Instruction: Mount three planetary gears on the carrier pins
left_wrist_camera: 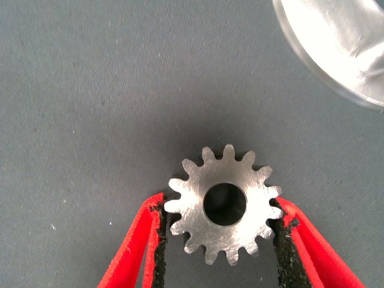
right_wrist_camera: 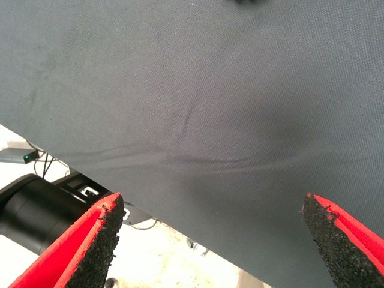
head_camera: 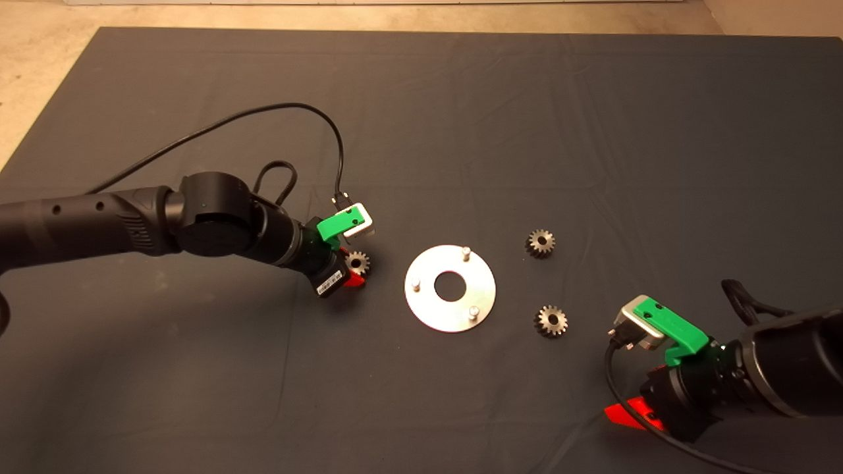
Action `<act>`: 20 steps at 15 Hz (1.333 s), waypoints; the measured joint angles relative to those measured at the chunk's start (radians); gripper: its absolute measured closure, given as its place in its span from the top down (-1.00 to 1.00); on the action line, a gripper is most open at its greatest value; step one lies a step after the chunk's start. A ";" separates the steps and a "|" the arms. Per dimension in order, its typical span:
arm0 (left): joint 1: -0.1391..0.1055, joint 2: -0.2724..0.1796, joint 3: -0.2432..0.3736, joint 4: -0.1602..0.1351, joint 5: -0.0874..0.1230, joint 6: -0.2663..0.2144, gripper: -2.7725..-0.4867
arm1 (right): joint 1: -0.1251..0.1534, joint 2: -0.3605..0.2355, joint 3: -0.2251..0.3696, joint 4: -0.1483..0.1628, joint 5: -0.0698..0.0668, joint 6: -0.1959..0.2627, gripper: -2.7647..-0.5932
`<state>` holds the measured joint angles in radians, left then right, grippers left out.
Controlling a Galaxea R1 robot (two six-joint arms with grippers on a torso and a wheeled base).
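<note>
A shiny round disc (head_camera: 435,313) lies mid-mat with three bare carrier pins (head_camera: 465,251), (head_camera: 415,284), (head_camera: 473,311). My left gripper (head_camera: 355,271) is just left of the disc, low over the mat. In the left wrist view it (left_wrist_camera: 222,240) is shut on a planetary gear (left_wrist_camera: 223,204), with both pads against its teeth. The same gear (head_camera: 357,262) shows in the head view. The disc's edge (left_wrist_camera: 342,42) shows beyond it. Two more gears (head_camera: 541,243), (head_camera: 551,320) lie flat to the right of the disc. My right gripper (head_camera: 625,415) is open and empty at the lower right.
The dark mat (head_camera: 461,118) covers the table, with bare floor beyond its far and left edges. A black cable (head_camera: 290,108) loops above the left arm. The right wrist view shows the mat's edge (right_wrist_camera: 180,222) and robot parts below it.
</note>
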<state>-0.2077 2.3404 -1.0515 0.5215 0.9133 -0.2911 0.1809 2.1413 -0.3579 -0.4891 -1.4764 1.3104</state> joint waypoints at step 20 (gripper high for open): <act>0.002 -0.033 0.040 0.000 -0.016 -0.002 -0.90 | 0.040 -0.090 0.000 0.000 -0.008 -0.001 0.49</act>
<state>-0.2055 2.3072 -1.0117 0.5219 0.8977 -0.2928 0.2213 2.0509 -0.3579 -0.4887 -1.4840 1.3089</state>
